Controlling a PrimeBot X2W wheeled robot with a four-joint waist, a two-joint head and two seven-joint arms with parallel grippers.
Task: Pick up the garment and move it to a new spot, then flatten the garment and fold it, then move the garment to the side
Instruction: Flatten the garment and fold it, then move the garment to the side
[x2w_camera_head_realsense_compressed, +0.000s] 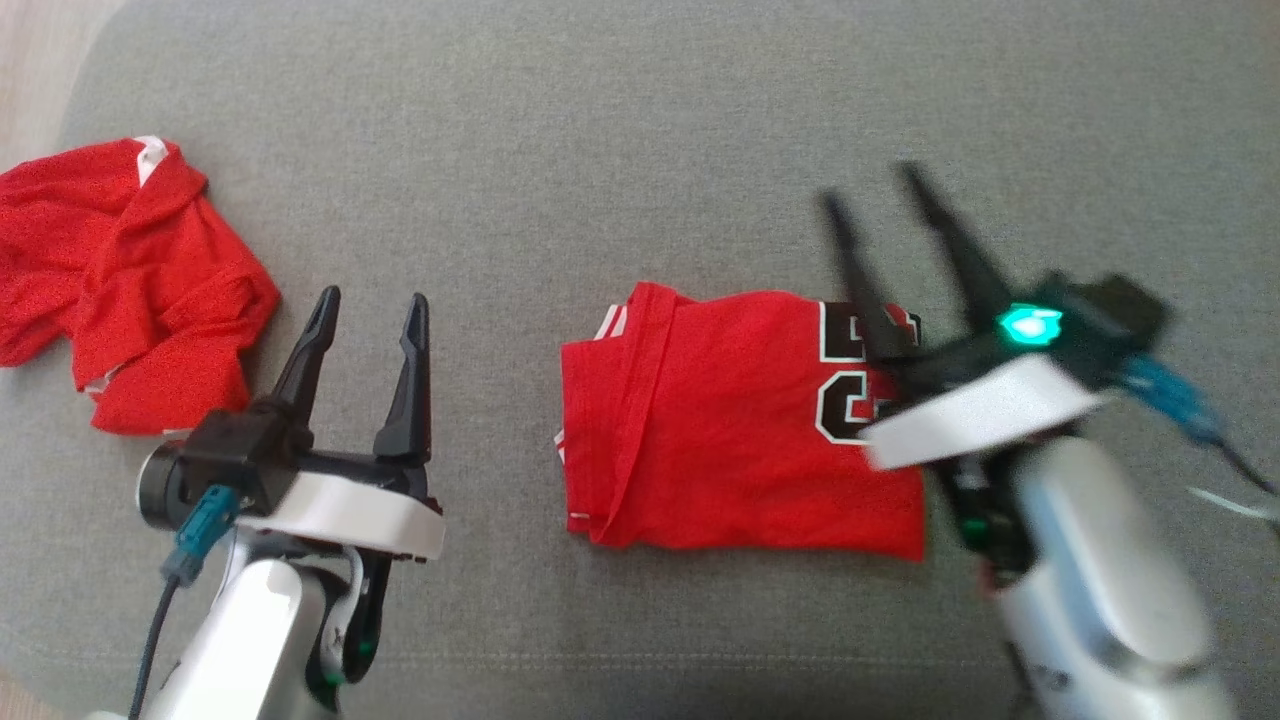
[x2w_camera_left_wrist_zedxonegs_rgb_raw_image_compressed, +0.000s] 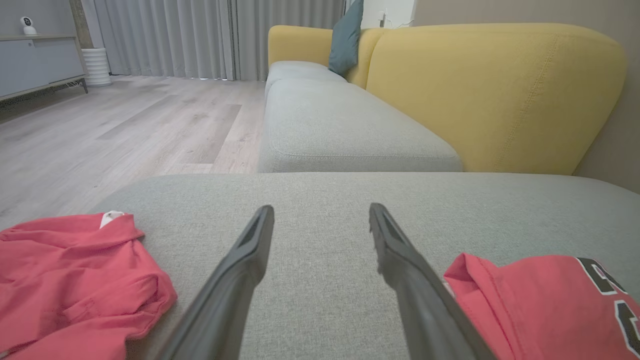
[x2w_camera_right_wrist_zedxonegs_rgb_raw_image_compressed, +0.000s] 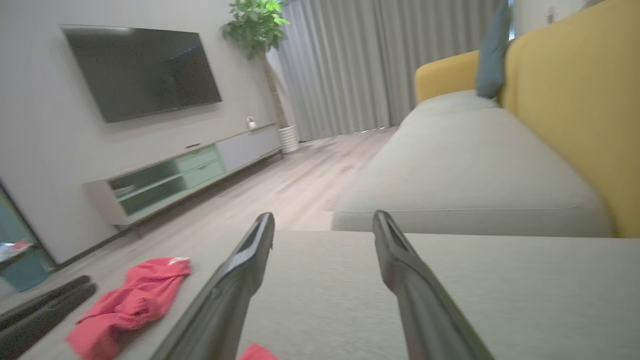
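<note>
The garment (x2w_camera_head_realsense_compressed: 730, 430), a red jersey with black-and-white lettering, lies folded into a rectangle in the middle of the grey cushion (x2w_camera_head_realsense_compressed: 600, 150). My right gripper (x2w_camera_head_realsense_compressed: 869, 183) is open and blurred, its fingers over the jersey's right edge with nothing between them. In the right wrist view its fingers (x2w_camera_right_wrist_zedxonegs_rgb_raw_image_compressed: 324, 215) stand apart above the cushion, with a scrap of the red garment (x2w_camera_right_wrist_zedxonegs_rgb_raw_image_compressed: 257, 352) at the bottom edge. My left gripper (x2w_camera_head_realsense_compressed: 373, 296) is open and empty, left of the jersey. The left wrist view shows its fingers (x2w_camera_left_wrist_zedxonegs_rgb_raw_image_compressed: 321, 207) apart and the jersey (x2w_camera_left_wrist_zedxonegs_rgb_raw_image_compressed: 530, 305) at lower right.
A second red garment (x2w_camera_head_realsense_compressed: 130, 280) lies crumpled at the cushion's left edge, also seen as a red heap (x2w_camera_left_wrist_zedxonegs_rgb_raw_image_compressed: 65, 280) in the left wrist view. Beyond stand a yellow-backed sofa (x2w_camera_left_wrist_zedxonegs_rgb_raw_image_compressed: 490, 95), wooden floor (x2w_camera_left_wrist_zedxonegs_rgb_raw_image_compressed: 125, 130), and a TV cabinet (x2w_camera_right_wrist_zedxonegs_rgb_raw_image_compressed: 190, 170).
</note>
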